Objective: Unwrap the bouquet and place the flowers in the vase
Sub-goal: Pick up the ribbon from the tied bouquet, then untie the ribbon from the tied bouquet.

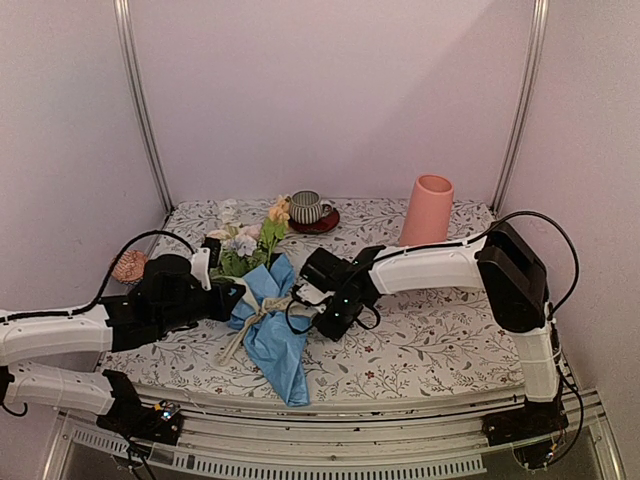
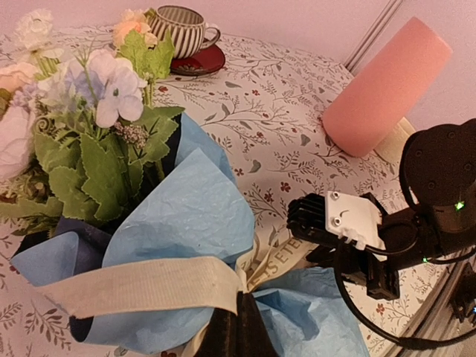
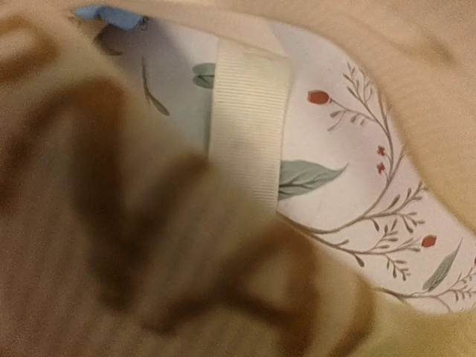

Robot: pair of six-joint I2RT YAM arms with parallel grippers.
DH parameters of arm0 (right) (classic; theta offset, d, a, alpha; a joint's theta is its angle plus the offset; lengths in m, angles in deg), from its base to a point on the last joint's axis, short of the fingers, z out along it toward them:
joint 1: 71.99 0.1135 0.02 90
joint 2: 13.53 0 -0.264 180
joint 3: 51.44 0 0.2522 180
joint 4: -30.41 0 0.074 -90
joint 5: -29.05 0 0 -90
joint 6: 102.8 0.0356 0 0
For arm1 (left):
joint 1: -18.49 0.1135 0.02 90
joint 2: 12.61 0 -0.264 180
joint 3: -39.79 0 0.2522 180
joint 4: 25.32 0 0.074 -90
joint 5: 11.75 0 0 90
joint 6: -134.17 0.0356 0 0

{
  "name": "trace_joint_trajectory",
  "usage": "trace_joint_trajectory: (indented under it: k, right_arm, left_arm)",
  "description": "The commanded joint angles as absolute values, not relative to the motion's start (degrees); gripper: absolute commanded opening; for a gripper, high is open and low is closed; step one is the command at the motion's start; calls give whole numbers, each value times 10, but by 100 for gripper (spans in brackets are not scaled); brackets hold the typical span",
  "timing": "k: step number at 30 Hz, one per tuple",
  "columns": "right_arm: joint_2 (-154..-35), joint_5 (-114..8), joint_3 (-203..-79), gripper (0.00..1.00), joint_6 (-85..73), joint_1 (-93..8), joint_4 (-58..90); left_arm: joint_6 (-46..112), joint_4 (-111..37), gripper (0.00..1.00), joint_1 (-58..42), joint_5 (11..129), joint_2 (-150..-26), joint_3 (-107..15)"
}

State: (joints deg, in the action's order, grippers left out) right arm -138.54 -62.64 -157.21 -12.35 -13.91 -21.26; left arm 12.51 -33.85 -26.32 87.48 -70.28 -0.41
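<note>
The bouquet [image 1: 278, 330] lies on its side mid-table in crinkled blue paper [image 2: 186, 223]. Its flowers [image 1: 243, 240] [image 2: 97, 97] point toward the back left. A cream ribbon [image 2: 149, 286] [image 3: 249, 111] binds the wrap. My left gripper [image 1: 238, 300] [image 2: 242, 316] is shut, pinching at the ribbon. My right gripper [image 1: 303, 298] [image 2: 301, 223] sits on the ribbon's lettered end [image 2: 286, 256], which runs taut into its jaws. In the right wrist view blurred ribbon fills the picture and hides the fingers. The salmon-pink vase [image 1: 428, 210] [image 2: 387, 89] stands upright at the back right, apart from both arms.
A striped cup [image 1: 305, 207] [image 2: 182, 30] on a red saucer [image 1: 318, 224] stands at the back, just behind the flower heads. A small round pink object [image 1: 130, 265] lies at the table's left edge. The floral tablecloth [image 1: 430, 345] covers the table.
</note>
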Motion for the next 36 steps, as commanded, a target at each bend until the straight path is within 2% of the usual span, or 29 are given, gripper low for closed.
trace_joint_trajectory:
  k: [1, 9, 16, 22, 36]
  right_arm:
    - [-1425, -665, -1567, 4, -99, -142, -291]
    - [-1341, -716, -1524, 2, -31, -152, -227]
    - [-1218, -705, -1427, 2, 43, -208, -129]
    - [-1162, -705, -1366, 2, 87, -256, -82]
    - [-1001, -843, -1250, 2, 179, -298, -25]
  left_arm:
    - [126, -337, 0, -260, 869, -689, 7]
    - [125, -372, 0, -261, 881, -658, 15]
    - [113, -438, 0, -260, 916, -619, 24]
    - [93, -504, 0, -260, 972, -584, 23]
    - [47, -577, 0, -260, 1064, -483, 8]
